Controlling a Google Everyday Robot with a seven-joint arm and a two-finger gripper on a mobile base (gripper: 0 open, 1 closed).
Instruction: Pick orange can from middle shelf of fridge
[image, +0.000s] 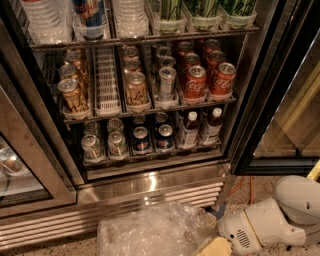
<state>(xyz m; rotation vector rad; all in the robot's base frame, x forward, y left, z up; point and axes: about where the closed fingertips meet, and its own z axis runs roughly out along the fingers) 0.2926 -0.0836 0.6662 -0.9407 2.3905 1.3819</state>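
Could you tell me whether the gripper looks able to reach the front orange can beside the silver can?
Probably yes. The orange can stands at the front of the middle shelf with nothing before it. The gripper sits low by the floor, so it must rise first.

Orange can (136, 89) on middle shelf (165, 108) in fridge (150, 182); gripper (215, 247) low R, before it
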